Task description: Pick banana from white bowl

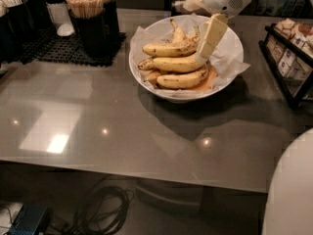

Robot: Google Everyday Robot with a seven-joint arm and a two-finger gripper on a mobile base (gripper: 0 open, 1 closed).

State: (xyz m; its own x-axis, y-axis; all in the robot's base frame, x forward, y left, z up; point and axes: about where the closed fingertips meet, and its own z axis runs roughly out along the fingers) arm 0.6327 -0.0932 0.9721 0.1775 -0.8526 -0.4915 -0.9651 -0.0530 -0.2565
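The white bowl (146, 33), lined with crumpled white paper, stands on the grey table at centre back. Several yellow bananas lie stacked in it. The top one, the banana (168, 48), is freckled with brown spots. A smoother banana (177, 64) lies below it and another (182, 80) at the front. My gripper (200, 58) reaches over the bowl from the upper right. Its cream tip is at the right ends of the top and middle bananas. It hides those ends.
A black holder of wooden stir sticks (88, 13) and dark containers stand on a black mat (58, 48) at the back left. A black rack of packets (291, 62) stands at the right. A white rounded robot part (293, 190) fills the lower right corner. Cables (102, 209) lie on the floor.
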